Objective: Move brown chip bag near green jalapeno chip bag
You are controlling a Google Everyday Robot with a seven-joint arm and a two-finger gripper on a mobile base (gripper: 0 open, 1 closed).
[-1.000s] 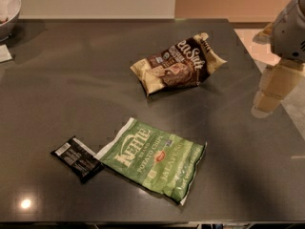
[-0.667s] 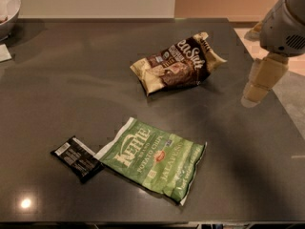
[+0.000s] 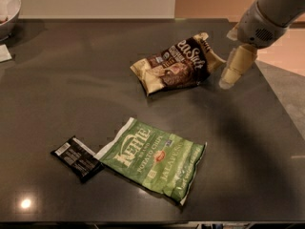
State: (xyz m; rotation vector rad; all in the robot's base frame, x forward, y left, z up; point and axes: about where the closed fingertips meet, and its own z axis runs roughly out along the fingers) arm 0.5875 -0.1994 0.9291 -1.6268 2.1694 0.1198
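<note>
On the dark desk (image 3: 71, 80), toward the far right, the brown chip bag (image 3: 174, 66) is seen lying crumpled. Its white "Sea Salt" script faces up, and its cream ends point lower left and upper right. Just right of the bag's upper-right end the tool (image 3: 234, 67) is held, pale beige, hung from a grey-white arm (image 3: 267, 13) that enters at the top right corner. Tool and bag are close, but a narrow gap is seen between them, so no contact is noted. Whether the tool is spread or pressed together cannot be told from this angle.

The green jalapeno chip bag (image 3: 155, 159) is laid flat nearer the front edge, about centre, tilted, white lettering up. It is well apart from the brown chip bag, with bare desk between them. A small black packet (image 3: 76, 158) is found touching the green bag's left end seam. A bowl (image 3: 7, 11) is partly seen at the far left corner, and a white scrap (image 3: 4, 54) at the left edge.
</note>
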